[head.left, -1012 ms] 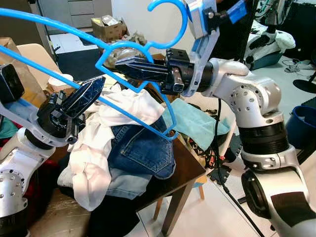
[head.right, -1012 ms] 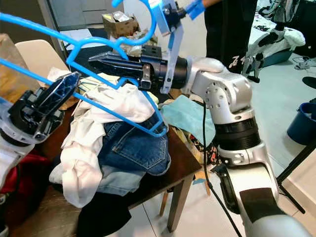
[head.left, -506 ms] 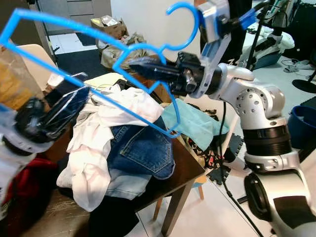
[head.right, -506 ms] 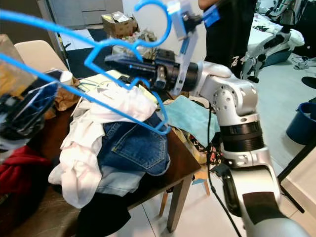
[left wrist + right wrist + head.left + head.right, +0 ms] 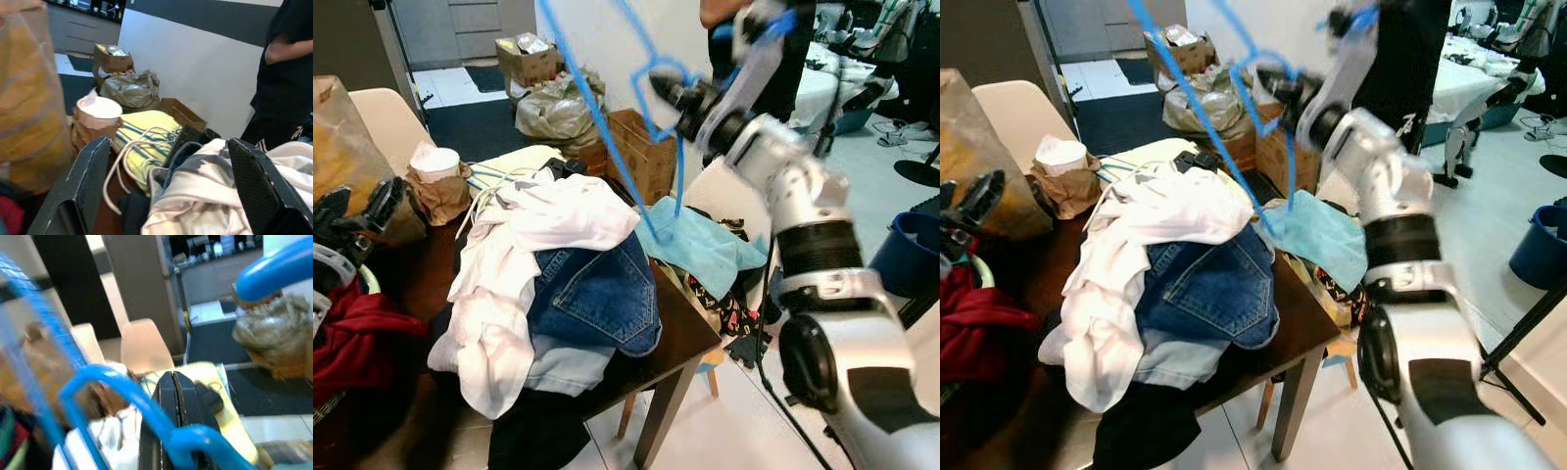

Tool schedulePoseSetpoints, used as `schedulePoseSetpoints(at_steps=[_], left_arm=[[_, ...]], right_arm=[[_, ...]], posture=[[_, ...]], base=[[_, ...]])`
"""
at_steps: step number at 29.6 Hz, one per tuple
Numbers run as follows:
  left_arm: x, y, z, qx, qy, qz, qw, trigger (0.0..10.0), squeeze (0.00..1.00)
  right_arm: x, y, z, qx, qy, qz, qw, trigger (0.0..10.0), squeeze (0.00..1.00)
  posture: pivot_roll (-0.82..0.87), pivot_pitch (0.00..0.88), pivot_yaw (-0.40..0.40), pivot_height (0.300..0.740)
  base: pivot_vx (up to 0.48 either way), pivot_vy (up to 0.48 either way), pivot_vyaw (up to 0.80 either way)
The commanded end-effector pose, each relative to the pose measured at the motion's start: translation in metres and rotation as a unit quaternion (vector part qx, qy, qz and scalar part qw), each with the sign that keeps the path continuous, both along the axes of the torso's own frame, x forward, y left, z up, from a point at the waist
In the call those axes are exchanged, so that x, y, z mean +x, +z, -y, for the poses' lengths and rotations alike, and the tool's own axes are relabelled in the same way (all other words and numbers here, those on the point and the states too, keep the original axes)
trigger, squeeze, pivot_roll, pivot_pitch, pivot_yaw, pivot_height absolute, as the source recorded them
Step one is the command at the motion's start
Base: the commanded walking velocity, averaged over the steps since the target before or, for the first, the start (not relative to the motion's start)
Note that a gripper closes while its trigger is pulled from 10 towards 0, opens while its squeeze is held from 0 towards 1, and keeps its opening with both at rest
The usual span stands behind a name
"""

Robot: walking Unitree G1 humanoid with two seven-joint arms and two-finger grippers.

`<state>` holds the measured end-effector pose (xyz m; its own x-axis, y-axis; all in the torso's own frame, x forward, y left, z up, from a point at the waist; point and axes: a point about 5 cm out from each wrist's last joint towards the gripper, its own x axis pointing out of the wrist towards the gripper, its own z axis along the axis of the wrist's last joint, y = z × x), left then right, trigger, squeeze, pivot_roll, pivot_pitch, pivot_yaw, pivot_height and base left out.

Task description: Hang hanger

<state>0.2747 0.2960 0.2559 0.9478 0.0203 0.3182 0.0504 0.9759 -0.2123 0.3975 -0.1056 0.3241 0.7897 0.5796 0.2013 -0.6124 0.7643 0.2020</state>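
The right tool (image 5: 664, 86) was clenched on the blue hanger (image 5: 597, 108), raised above the clothes pile (image 5: 558, 274); the left tool (image 5: 352, 211) stood wide apart, empty.

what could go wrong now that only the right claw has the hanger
The right claw grips the blue hanger near its neck alone, so the long frame could twist or slip. The hanger's low corner hangs close over the clothes pile and could snag the light blue towel. A person stands right behind the raised arm and could be struck.
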Motion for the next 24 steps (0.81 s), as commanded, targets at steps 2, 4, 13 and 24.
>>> schedulePoseSetpoints(at_steps=[2, 4, 13, 24], left_arm=[[0.005, 0.007, 0.013, 0.005, 0.000, 0.014, 1.000, 10.0, 0.00], [0.013, 0.018, 0.029, 0.006, -0.004, 0.035, 0.999, 10.0, 0.00], [0.022, 0.043, 0.079, -0.032, -0.132, 0.111, 0.984, 10.0, 0.00], [0.003, 0.059, 0.090, -0.040, -0.254, 0.188, 0.948, 10.0, 0.00]], right_arm=[[0.000, 0.000, -0.004, -0.013, -0.004, 0.003, 1.000, 6.9, 0.00], [0.002, 0.000, -0.010, -0.013, -0.006, 0.001, 1.000, 7.4, 0.00], [-0.009, 0.021, -0.022, 0.035, 0.050, 0.019, 0.998, 3.8, 0.00], [-0.035, 0.054, -0.034, 0.024, 0.145, 0.106, 0.983, 3.8, 0.00]], posture=[[-0.01, 0.000, -0.034, 0.736], [-0.02, 0.001, -0.032, 0.736], [-0.02, 0.001, -0.028, 0.736], [-0.02, 0.000, -0.025, 0.736]], base=[[0.000, 0.000, 0.00], [0.000, 0.000, 0.00], [0.000, 0.000, 0.00], [0.000, 0.000, 0.00]])
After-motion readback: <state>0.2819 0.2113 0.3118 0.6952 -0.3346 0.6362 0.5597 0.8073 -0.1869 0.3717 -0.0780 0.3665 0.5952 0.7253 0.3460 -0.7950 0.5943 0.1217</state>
